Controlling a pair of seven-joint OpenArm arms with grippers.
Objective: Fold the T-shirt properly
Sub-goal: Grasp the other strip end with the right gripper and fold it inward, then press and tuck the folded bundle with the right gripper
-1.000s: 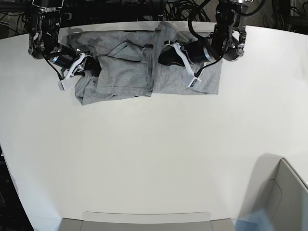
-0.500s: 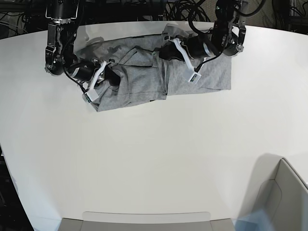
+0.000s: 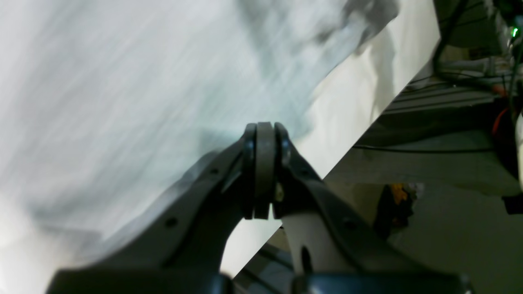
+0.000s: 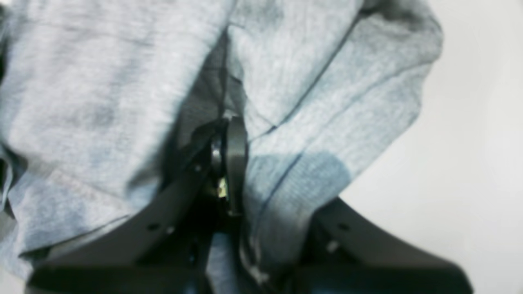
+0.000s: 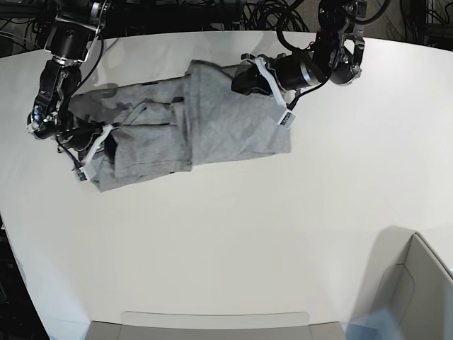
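The T-shirt (image 5: 212, 127) is a heather-grey bundle, loosely folded and rumpled, stretched across the far part of the white table (image 5: 233, 234). My left gripper (image 5: 244, 76) is at the shirt's far right edge, jaws pressed shut and empty above the cloth. In the left wrist view the left gripper (image 3: 264, 128) is shut in front of the blurred T-shirt (image 3: 122, 81). My right gripper (image 5: 107, 146) is at the shirt's left end. The right wrist view shows the right gripper (image 4: 231, 124) shut, with folds of the T-shirt (image 4: 102, 81) pinched between the jaws. No lettering shows.
A grey box (image 5: 417, 290) stands at the near right corner and a flat grey tray (image 5: 212, 322) lies along the near edge. Dark cables (image 5: 269, 14) run behind the table's far edge. The table edge (image 3: 351, 134) passes beyond my left gripper.
My right gripper has shut on the shirt's left end and pulled it left and toward the near side. The whole shirt has swung with it, its right end drawn leftward.
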